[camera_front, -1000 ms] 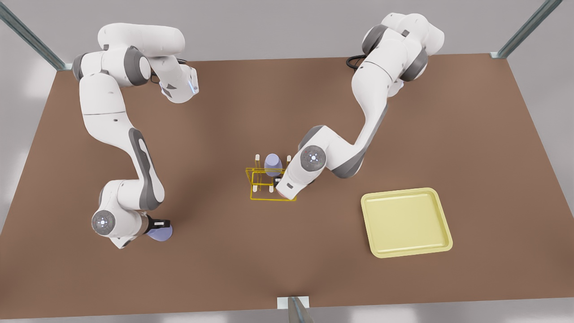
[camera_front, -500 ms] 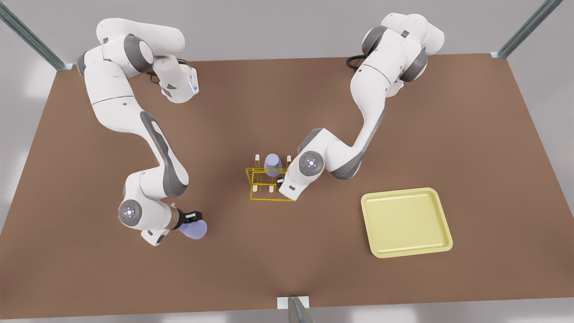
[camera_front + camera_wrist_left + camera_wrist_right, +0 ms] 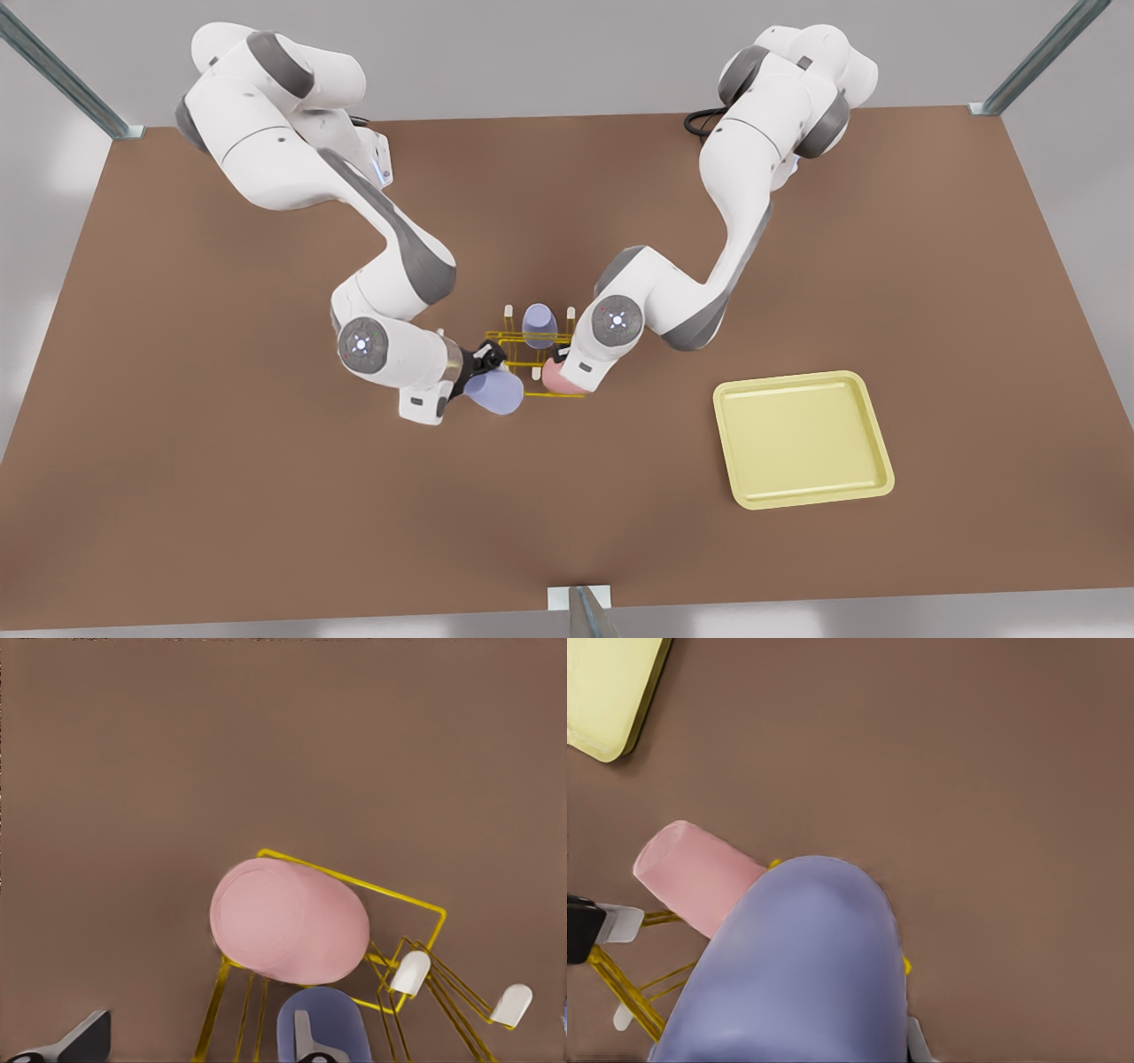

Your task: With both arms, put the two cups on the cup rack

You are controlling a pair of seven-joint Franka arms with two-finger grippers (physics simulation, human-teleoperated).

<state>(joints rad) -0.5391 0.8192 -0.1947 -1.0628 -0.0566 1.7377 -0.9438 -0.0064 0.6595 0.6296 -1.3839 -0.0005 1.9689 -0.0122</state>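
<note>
The small yellow wire cup rack [image 3: 509, 337] stands mid-table with a lavender cup [image 3: 539, 324] on a back peg. The pale pink cup [image 3: 557, 378] lies tilted on the rack's near corner on the front view's right. My left gripper [image 3: 558, 358] hovers just behind it, open. In the left wrist view the pink cup [image 3: 288, 921] sits beyond the fingers [image 3: 84, 1041] on the rack [image 3: 354, 881]. My right gripper [image 3: 487, 368] is shut on another lavender cup [image 3: 496, 392] at the rack's corner on the front view's left. That cup [image 3: 797, 966] hides the fingers.
A pale yellow square tray [image 3: 802, 439] lies on the brown table toward the front view's right, also seen as tray [image 3: 607, 691]. Bare white-tipped pegs [image 3: 412, 973] stand up from the rack. Both arms' elbows crowd the table's middle.
My right arm swept the lavender cup from the front view's lower left up to the rack. My left arm drew back slightly, uncovering the pink cup.
</note>
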